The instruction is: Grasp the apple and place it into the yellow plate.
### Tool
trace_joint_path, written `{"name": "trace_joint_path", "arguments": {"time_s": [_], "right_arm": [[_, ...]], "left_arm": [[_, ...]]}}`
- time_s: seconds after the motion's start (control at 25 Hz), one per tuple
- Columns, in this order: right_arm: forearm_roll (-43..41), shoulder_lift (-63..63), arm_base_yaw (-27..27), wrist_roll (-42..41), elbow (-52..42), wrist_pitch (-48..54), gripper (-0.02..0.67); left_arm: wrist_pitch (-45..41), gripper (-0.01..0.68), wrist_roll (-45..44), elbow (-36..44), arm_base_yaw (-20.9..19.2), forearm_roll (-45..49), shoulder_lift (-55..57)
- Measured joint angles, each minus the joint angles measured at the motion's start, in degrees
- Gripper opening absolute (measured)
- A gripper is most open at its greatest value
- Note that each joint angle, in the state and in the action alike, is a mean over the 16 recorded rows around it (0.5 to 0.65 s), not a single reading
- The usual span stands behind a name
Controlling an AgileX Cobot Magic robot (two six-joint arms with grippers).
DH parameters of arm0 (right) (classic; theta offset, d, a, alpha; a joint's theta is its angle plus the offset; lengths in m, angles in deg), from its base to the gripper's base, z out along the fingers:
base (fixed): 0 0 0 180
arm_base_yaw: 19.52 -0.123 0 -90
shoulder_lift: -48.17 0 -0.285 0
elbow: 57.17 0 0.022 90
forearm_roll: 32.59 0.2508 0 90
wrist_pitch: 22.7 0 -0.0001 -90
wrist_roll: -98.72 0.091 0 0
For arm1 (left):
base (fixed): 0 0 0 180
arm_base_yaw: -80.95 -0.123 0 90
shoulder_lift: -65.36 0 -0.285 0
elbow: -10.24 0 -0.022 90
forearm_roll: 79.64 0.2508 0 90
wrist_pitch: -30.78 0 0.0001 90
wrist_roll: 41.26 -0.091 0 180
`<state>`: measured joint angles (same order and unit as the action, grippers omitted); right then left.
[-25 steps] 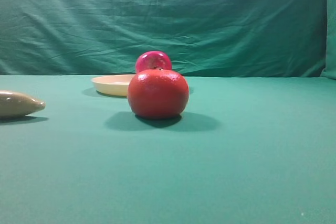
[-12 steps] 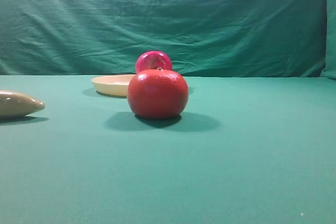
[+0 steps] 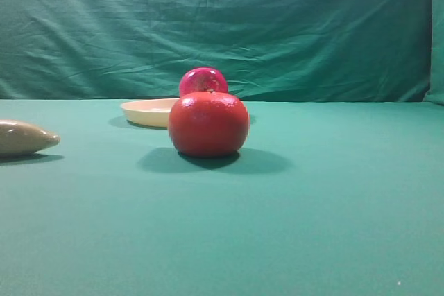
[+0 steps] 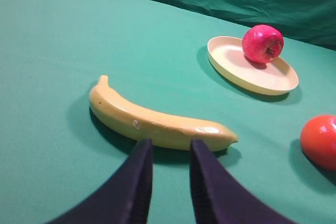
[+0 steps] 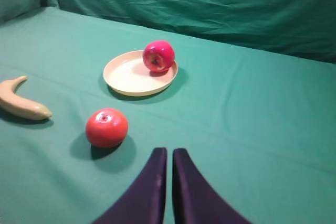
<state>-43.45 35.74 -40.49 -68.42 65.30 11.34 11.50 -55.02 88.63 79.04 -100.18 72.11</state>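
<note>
Green cloth covers the table (image 5: 262, 108), where the apple (image 5: 158, 55) sits inside the yellow plate (image 5: 126, 80), seemingly against its far rim. Left gripper (image 4: 169, 153) is slightly parted above a banana (image 4: 152, 121); right gripper (image 5: 169, 157) is nearly closed, empty.

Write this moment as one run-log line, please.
apple: in yellow plate, far edge | left gripper: slightly open, empty | right gripper: shut, empty

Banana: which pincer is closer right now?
Left. The left pincer hangs just short of the banana, its tips almost over the fruit's middle. The right pincer is well off; in its view the banana lies far to the left, beyond the orange-red fruit.
</note>
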Motion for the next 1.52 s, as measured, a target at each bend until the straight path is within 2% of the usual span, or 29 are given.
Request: {"name": "trace_joint_path", "arguments": {"time_s": [0.36, 0.64, 0.96, 1.52], "right_arm": [[1.1, 4.7, 11.37, -0.35, -12.88, -7.0, 0.0], [1.93, 5.24, 16.68, -0.53, -18.61, -10.81, 0.0], [2.07, 5.37, 18.63, -2.46, -21.0, -12.3, 0.0], [2.08, 5.37, 18.8, -5.66, -21.09, -11.88, 0.0]], "left_arm": [[0.0, 0.157, 0.0, 0.0, 0.0, 0.0, 0.0], [0.0, 0.157, 0.0, 0.0, 0.0, 0.0, 0.0], [0.0, 0.157, 0.0, 0.0, 0.0, 0.0, 0.0], [0.0, 0.157, 0.0, 0.0, 0.0, 0.0, 0.0]]}}
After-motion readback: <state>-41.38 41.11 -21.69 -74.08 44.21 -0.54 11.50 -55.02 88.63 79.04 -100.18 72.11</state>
